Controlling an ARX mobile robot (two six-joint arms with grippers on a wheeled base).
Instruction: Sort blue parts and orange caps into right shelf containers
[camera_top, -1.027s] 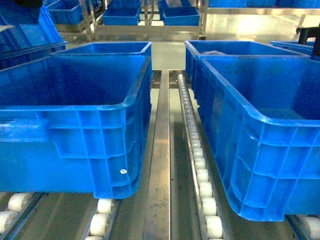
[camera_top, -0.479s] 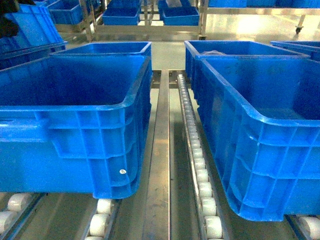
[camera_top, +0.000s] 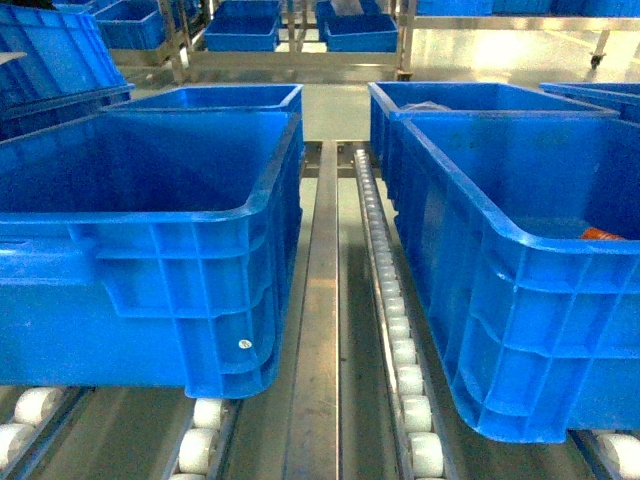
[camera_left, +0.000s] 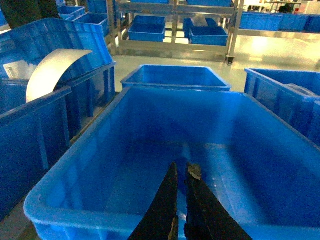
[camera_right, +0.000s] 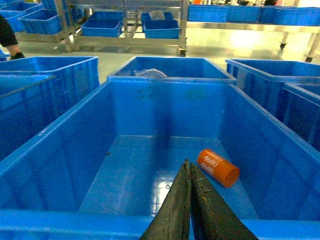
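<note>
My right claw (camera_right: 189, 172) is hovering over the near right crate (camera_right: 150, 150), its fingers pressed together and gripping nothing. I judge it is poised there because one orange cap (camera_right: 218, 167) is lying on its side on that crate's floor, just past the tips. My left claw (camera_left: 181, 172) is hanging over the near left crate (camera_left: 165, 145), almost closed and empty. Four crates are sitting on the roller tracks (camera_top: 395, 330), two on each side, and I am seeing a blue part in the near left crate.
</note>
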